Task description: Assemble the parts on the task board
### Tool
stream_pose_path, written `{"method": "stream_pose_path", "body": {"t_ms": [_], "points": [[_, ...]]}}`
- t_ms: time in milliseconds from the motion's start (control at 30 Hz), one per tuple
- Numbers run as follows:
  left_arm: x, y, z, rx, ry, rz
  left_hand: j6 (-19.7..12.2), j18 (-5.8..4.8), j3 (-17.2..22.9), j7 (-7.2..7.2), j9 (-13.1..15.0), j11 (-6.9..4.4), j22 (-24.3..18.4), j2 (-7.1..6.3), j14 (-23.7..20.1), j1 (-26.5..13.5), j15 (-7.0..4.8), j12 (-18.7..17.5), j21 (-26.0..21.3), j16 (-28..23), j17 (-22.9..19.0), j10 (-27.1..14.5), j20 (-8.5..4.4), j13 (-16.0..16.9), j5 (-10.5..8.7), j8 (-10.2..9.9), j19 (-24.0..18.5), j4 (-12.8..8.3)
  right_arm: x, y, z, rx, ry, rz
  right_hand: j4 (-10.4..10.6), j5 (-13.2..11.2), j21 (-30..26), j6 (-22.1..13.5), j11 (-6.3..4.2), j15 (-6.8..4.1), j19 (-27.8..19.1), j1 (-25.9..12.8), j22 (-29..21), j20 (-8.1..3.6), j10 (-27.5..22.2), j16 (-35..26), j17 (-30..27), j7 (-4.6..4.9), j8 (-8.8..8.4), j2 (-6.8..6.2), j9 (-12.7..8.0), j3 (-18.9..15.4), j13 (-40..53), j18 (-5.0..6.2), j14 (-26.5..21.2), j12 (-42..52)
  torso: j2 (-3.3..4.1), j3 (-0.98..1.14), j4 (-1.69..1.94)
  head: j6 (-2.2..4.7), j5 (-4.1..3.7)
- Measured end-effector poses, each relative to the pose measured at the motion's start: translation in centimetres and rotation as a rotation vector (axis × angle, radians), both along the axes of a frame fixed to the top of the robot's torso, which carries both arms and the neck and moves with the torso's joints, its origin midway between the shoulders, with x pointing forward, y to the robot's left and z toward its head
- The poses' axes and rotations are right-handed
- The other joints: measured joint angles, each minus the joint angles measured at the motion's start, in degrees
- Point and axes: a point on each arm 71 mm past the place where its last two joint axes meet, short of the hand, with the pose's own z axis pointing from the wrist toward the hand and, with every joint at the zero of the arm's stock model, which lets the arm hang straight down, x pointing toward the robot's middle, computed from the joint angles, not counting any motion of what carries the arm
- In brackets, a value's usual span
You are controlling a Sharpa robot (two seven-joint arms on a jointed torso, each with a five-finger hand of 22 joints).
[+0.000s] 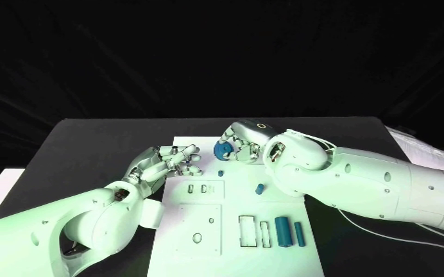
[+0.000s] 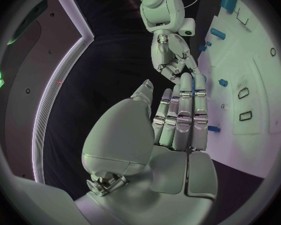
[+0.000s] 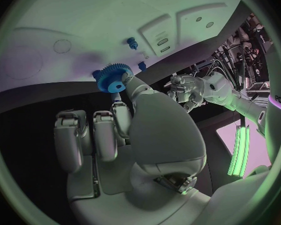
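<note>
Left hand (image 1: 171,161) held above the board's (image 1: 208,226) far-left corner, fingers stretched out side by side and slightly apart, nothing in them. Same story from the left wrist: fingers (image 2: 181,117) straight, tips out over the white plate.

On the board, going across: two small slots (image 1: 197,189) just beside the left fingertips, then a tiny blue peg (image 1: 220,173) standing a bit further right, then a short blue piece (image 1: 260,189) near the right forearm. Lower down, two rectangular cutouts (image 1: 255,231) and, side by side, two long blue-teal bars (image 1: 290,233) near the right edge.

Gear (image 1: 223,149): small, blue, toothed all round, with a raised hub and centre hole, clearly visible from the right wrist (image 3: 113,78). Sitting at the board's far edge, up off the plate, pinched at the fingertips of the right hand (image 1: 245,141). So right hand closed around the gear, thumb (image 3: 135,87) pressed against its rim, other fingers curled below. Gear well apart from the left hand, with the peg just beyond it in the right wrist view (image 3: 133,43).
</note>
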Motion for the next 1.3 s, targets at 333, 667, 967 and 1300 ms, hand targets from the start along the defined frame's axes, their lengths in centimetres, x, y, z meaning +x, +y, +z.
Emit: {"method": "stream_pose_path", "body": {"t_ms": [333,667,967,1300], "points": [[0.0,-0.1,0.0,-0.001,0.0,-0.003,0.0,0.0,-0.2,0.0,0.0,0.0,0.0,0.0,0.0,0.0,0.0,0.0,0.0,0.0,0.1,0.0,0.0,0.0,0.0,0.0,0.0,-0.2,0.9,1.5,-1.1,-0.017,0.022,-0.01,0.0,0.0,0.0,0.4,-0.29,0.0,0.0,-0.5,0.0,0.0,-0.1,0.0,0.0,-0.17,0.03,-0.46,0.0,0.3,-0.4,0.0,0.0,-0.6,0.07,0.07,0.0,-0.17,0.38],[0.0,-0.1,0.0,-0.001,0.001,-0.003,0.0,0.0,-0.2,0.0,0.0,0.0,0.0,0.0,0.0,0.0,0.0,0.0,0.0,0.0,0.1,0.0,0.0,0.0,0.0,0.0,0.0,-0.2,1.6,2.3,-1.6,-0.037,0.023,-0.019,-0.1,0.3,0.0,0.7,-0.17,0.01,0.0,-1.0,0.0,0.01,-0.7,0.0,0.0,-0.18,0.03,-0.97,0.0,0.8,-1.1,0.0,0.0,-1.8,0.08,0.09,-0.05,-0.1,0.56],[0.0,-0.1,0.0,-0.001,0.002,-0.004,0.0,0.0,-0.2,0.0,0.0,0.0,0.0,0.0,0.0,0.0,0.0,0.0,0.0,0.0,0.1,0.0,0.0,0.0,0.0,0.0,0.0,-0.2,2.3,2.6,-2.0,-0.048,0.023,-0.027,0.1,-0.5,-0.1,0.0,1.13,0.12,0.0,-2.6,0.0,0.0,-3.4,-0.5,0.0,0.53,-1.91,-1.78,0.0,1.7,-4.3,0.0,0.0,-6.1,0.07,0.12,-0.14,-0.21,0.64],[0.0,-0.2,0.0,-0.001,0.006,-0.009,0.0,0.0,-0.2,0.0,0.0,0.0,0.0,0.0,0.0,0.0,0.0,0.0,0.0,0.0,0.1,0.0,0.0,0.0,0.0,0.0,0.0,-0.2,2.5,2.5,-2.3,-0.054,0.029,-0.03,1.4,-2.6,-0.7,-7.0,2.38,1.38,0.0,-4.0,0.0,1.07,-8.2,-0.9,0.0,2.03,-2.64,-2.82,-1.1,0.9,-10.9,0.0,0.1,-14.5,0.07,0.11,-0.11,-0.27,0.62]]}}
